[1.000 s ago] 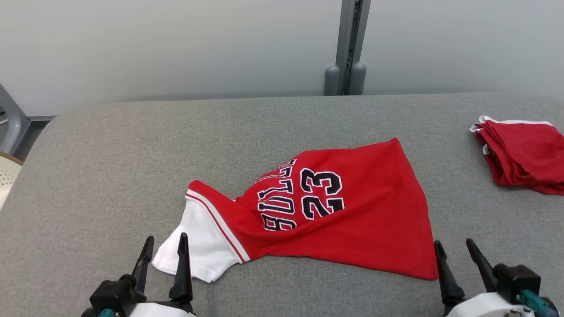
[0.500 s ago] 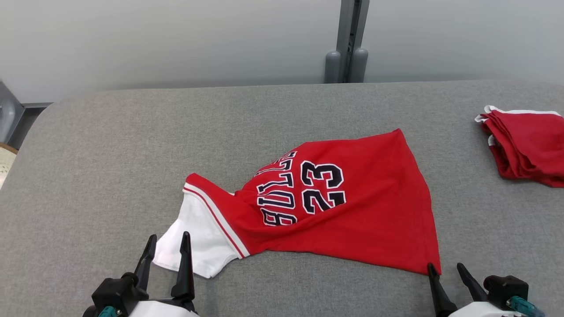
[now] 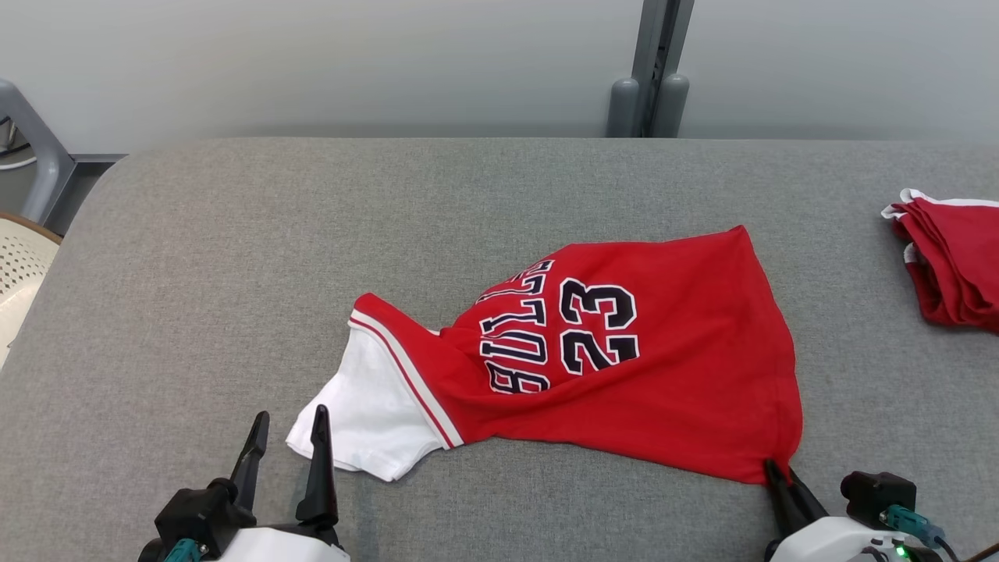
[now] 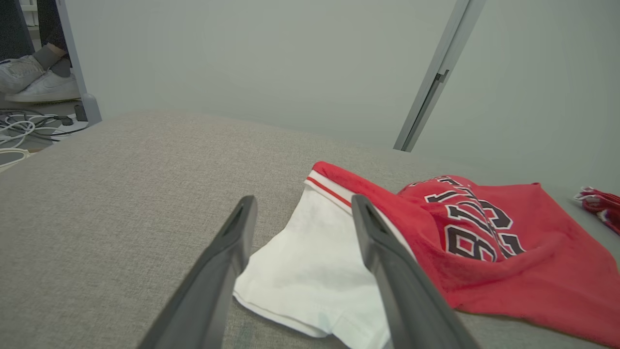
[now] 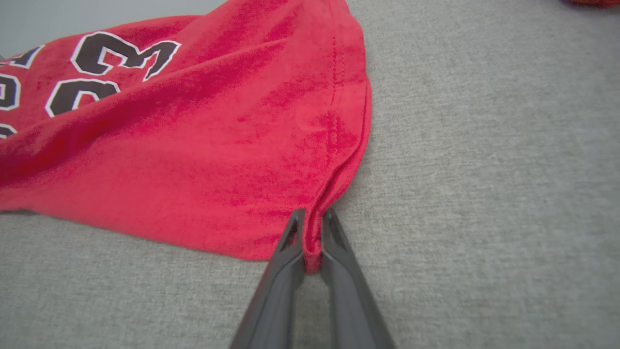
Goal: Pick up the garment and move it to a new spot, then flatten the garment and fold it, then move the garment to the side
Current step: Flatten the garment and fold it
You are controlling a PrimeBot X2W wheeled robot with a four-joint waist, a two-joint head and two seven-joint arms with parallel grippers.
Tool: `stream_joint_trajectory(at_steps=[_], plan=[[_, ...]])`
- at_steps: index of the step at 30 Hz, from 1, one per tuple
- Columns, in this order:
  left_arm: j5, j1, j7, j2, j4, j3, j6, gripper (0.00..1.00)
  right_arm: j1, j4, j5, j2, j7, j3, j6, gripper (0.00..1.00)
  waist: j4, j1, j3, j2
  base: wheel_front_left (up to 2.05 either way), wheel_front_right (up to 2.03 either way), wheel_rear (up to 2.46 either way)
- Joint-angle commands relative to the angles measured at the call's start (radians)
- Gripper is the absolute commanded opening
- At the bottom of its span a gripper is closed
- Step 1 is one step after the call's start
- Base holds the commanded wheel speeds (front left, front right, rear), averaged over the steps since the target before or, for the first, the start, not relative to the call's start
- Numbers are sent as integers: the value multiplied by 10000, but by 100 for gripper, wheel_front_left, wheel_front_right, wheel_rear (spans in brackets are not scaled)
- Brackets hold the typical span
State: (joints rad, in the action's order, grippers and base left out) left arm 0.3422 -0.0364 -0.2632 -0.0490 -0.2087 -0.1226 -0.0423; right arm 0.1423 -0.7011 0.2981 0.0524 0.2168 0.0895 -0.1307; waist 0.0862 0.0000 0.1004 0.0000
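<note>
The garment [image 3: 663,367] is a red jersey with black-and-white lettering and a white sleeve [image 3: 367,421], lying crumpled on the grey table [image 3: 234,257]. In the head view my right gripper [image 3: 776,471] sits at the jersey's near right corner. The right wrist view shows that gripper [image 5: 310,220] shut on the red hem corner [image 5: 312,252], cloth pinched between the fingers. My left gripper [image 3: 289,425] is open just short of the white sleeve. In the left wrist view that gripper [image 4: 300,208] frames the sleeve [image 4: 315,271] without touching it.
A folded pile of red cloth [image 3: 948,261] lies at the table's right edge. A grey post [image 3: 652,70] stands behind the table against a pale wall. A pale perforated chair seat [image 3: 19,273] shows at the left. Someone's shoes [image 4: 34,80] and cables lie on the floor.
My right gripper has lowered to the jersey's near right corner and closed on the hem. The camera has shifted, sliding the scene rightwards. The left gripper stays open.
</note>
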Motion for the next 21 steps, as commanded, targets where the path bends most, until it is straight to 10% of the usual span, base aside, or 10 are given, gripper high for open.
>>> stream_joint_trajectory(at_steps=[1,21], plan=[[-55,128,-20,-35,36,52,-21,100,-6,-234,9,-24,-11,44,-1,7,-1,0,16,0,0,0,0],[212,1081,1956,-461,-2520,-54,99,100,41,1788,-783,16,-145,-1188,0,0,-423,0,289,0,0,0,0]])
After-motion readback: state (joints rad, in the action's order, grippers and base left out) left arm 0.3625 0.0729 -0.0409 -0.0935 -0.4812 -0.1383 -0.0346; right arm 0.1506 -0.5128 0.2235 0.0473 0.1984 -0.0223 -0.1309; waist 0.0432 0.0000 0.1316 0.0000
